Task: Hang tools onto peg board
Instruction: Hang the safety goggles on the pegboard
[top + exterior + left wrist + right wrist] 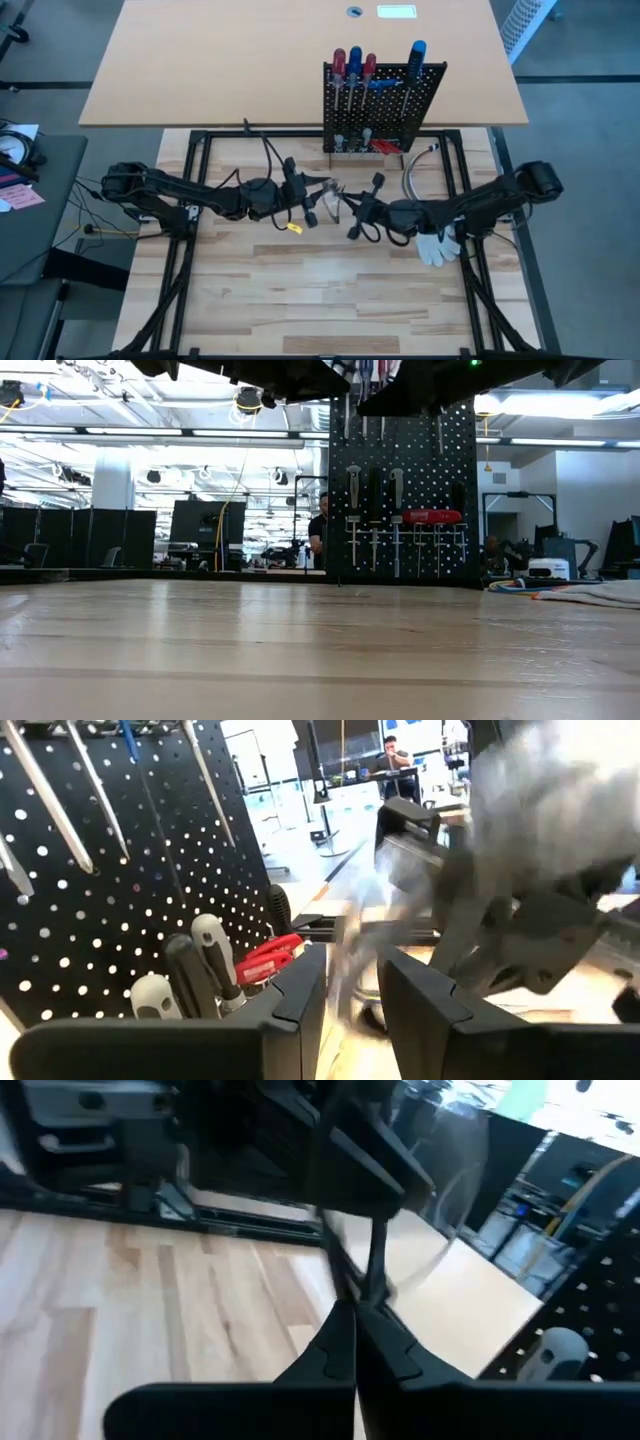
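Observation:
The black peg board (383, 105) stands upright at the table's far edge. Red- and blue-handled screwdrivers (354, 66) hang on it, and more tools and red pliers (432, 517) sit in its bottom ring holders. My two grippers meet above mid-table, in front of the board. My right gripper (347, 207) (355, 1315) is shut on a clear plastic thing with thin dark parts (335, 193); blur hides what kind it is. My left gripper (320, 197) (352, 970) is open, with a finger on either side of the blurred thing (350, 955). Whether it touches the thing I cannot tell. My right gripper pinches a thin dark part (373, 1265) of the thing between its two fingers, coming level from the table's right. The thing is lifted clear of the table and reaches toward my left gripper (365, 1155).
A white glove (437, 245) lies on the table under my right arm. A looped grey cable (412, 175) lies right of the board's foot. A small yellow piece (295, 227) sits below my left gripper. The near half of the wooden tabletop (320, 300) is bare.

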`<state>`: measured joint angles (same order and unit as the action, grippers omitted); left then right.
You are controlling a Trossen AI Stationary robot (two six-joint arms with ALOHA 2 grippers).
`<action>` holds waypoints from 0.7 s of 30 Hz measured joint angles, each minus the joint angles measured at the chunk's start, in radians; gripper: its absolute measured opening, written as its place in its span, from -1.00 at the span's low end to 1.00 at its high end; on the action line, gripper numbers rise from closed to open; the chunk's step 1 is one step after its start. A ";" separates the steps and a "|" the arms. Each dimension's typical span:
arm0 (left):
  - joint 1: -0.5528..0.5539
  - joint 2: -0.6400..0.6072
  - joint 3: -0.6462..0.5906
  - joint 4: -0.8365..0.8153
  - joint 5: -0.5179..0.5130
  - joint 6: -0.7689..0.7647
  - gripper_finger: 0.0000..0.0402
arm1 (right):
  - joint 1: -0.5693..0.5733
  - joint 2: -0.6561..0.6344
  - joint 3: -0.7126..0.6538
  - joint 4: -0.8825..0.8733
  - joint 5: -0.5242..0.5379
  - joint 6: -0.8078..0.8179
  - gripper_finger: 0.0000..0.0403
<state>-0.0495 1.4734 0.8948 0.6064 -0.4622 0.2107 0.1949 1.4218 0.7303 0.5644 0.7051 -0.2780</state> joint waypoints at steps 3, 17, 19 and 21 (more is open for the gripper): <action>-0.005 0.000 0.000 -0.001 0.000 0.020 -0.62 | 0.000 -0.019 0.000 -0.049 -0.055 0.016 -1.00; 0.004 0.001 0.000 -0.026 -0.014 -0.027 -0.96 | 0.001 -0.028 0.000 -0.145 -0.082 0.094 -0.58; 0.011 0.001 0.000 -0.025 -0.020 -0.055 -0.96 | 0.001 -0.024 0.000 -0.145 -0.082 0.120 -0.38; 0.019 0.001 0.000 -0.021 -0.023 -0.082 -0.96 | 0.003 -0.002 0.000 -0.101 -0.082 0.108 -0.18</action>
<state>-0.0307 1.4742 0.8944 0.5853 -0.4850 0.1287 0.1983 1.4197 0.7307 0.4635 0.6231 -0.1696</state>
